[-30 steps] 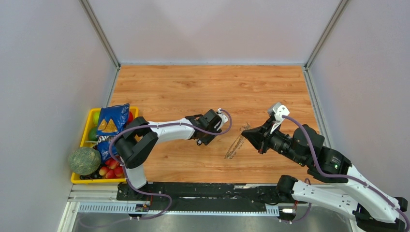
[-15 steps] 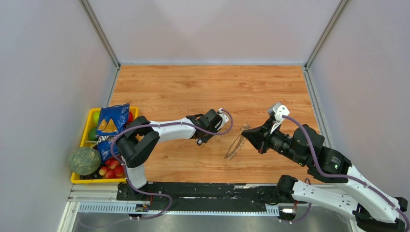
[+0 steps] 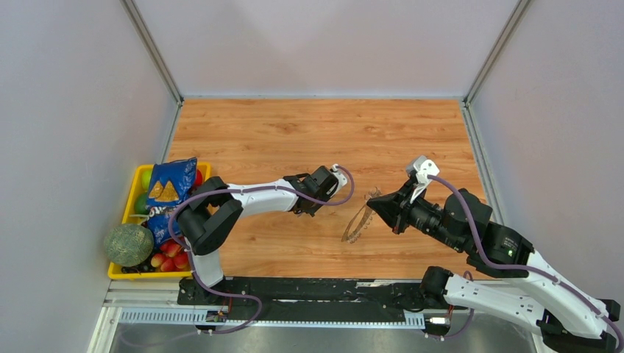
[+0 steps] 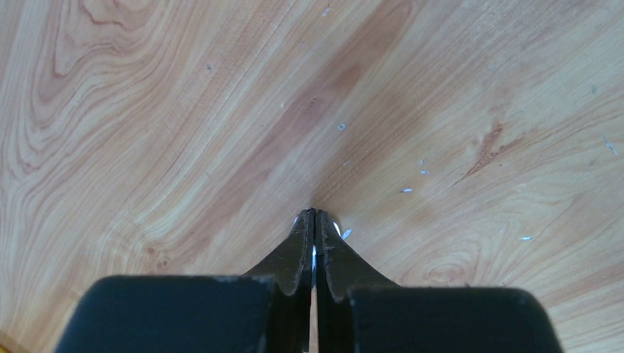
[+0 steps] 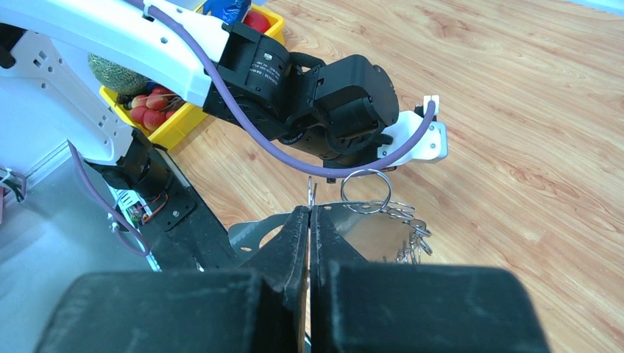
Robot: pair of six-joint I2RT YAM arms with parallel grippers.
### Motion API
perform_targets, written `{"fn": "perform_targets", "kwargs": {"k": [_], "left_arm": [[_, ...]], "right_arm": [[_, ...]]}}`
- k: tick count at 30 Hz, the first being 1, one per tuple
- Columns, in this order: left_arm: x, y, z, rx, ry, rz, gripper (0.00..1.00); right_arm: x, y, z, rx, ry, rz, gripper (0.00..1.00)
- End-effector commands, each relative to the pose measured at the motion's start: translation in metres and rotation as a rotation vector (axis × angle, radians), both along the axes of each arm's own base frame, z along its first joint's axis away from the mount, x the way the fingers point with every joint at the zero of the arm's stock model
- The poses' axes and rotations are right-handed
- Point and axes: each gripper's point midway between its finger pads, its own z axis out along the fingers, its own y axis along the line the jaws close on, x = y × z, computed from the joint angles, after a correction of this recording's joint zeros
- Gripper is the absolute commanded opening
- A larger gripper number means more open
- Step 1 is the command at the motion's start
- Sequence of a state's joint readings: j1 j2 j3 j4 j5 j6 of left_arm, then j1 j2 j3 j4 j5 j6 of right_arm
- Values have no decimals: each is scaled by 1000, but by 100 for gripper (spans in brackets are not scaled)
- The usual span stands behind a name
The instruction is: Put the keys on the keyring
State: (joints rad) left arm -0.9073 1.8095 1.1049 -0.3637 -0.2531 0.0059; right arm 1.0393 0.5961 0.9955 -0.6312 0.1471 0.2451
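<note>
Left wrist view: my left gripper (image 4: 314, 215) is pressed together on the table (image 4: 221, 110); whether it pinches a key, I cannot tell. To its right, my right gripper (image 5: 310, 213) pinches the keyring (image 3: 356, 223). Key pickup seems in hand; threading needs careful alignment.

Pale grey walls (image 3: 324, 44), wooden table (image 3: 294, 132)

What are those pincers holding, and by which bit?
Right pincer pinches the keyring by its thin rim. Left pincer is shut; whether it holds anything cannot be told.
</note>
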Motion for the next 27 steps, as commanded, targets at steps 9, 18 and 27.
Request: {"fn": "perform_targets", "kwargs": {"k": [9, 18, 27], "left_arm": [[-17, -25, 113, -283, -83, -93, 0], [-51, -28, 189, -503, -120, -230, 0], [-100, -25, 257, -736, -167, -442, 0]], "right_arm": [[0, 11, 28, 63, -50, 39, 0], [-7, 25, 46, 29, -100, 139, 0], [-36, 52, 56, 2, -141, 394, 0]]}}
